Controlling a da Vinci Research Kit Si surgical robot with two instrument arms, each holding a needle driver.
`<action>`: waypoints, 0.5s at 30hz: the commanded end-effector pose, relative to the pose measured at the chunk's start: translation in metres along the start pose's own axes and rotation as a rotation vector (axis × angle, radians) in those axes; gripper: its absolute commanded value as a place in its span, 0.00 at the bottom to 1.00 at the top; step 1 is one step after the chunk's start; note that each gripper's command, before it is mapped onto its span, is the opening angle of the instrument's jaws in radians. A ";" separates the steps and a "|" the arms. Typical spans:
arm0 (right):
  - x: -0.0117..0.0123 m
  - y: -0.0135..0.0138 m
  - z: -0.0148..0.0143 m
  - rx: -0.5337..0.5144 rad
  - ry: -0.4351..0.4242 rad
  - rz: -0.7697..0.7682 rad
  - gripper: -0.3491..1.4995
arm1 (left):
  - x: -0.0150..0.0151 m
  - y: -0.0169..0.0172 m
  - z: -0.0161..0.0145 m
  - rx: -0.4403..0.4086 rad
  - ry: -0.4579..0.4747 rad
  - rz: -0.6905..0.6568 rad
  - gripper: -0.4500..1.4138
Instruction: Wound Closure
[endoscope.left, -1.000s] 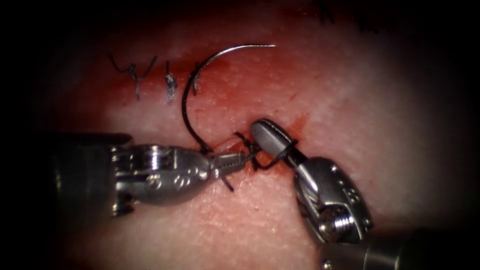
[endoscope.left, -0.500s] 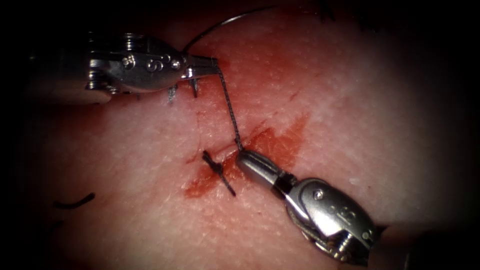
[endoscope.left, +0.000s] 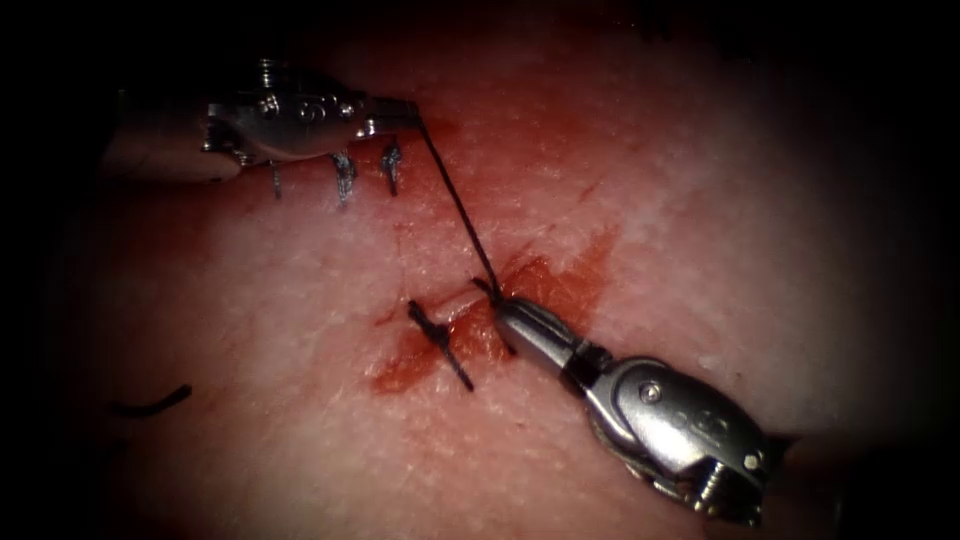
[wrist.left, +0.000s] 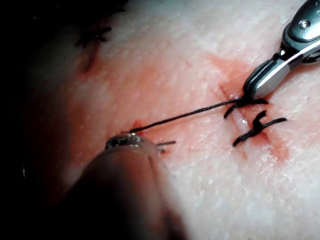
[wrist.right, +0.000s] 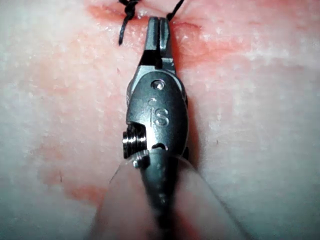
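With the left pincer (endoscope.left: 405, 112), upper left of the frame, pinching the taut thread (endoscope.left: 455, 200) and the right pincer (endoscope.left: 510, 312) apparently pressed together on it at the cut (endoscope.left: 440, 335), excess tension could snap it.

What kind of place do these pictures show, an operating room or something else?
Probably a practice bench for stitching. Two robot hands, the left hand and the right hand, hold a taut thread over tissue with a cut, red fluid and finished stitches.
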 end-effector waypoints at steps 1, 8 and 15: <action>-0.0013 -0.0009 0.0000 0.008 -0.007 -0.002 0.00 | 0.0001 0.0001 0.0006 0.009 -0.004 0.004 0.00; -0.0019 -0.0014 -0.0018 0.030 -0.015 -0.015 0.00 | -0.0001 -0.0002 0.0001 0.041 -0.017 0.000 0.00; -0.0019 -0.0022 -0.0022 0.044 -0.012 -0.033 0.00 | -0.0003 -0.0003 0.0000 0.051 -0.023 0.004 0.00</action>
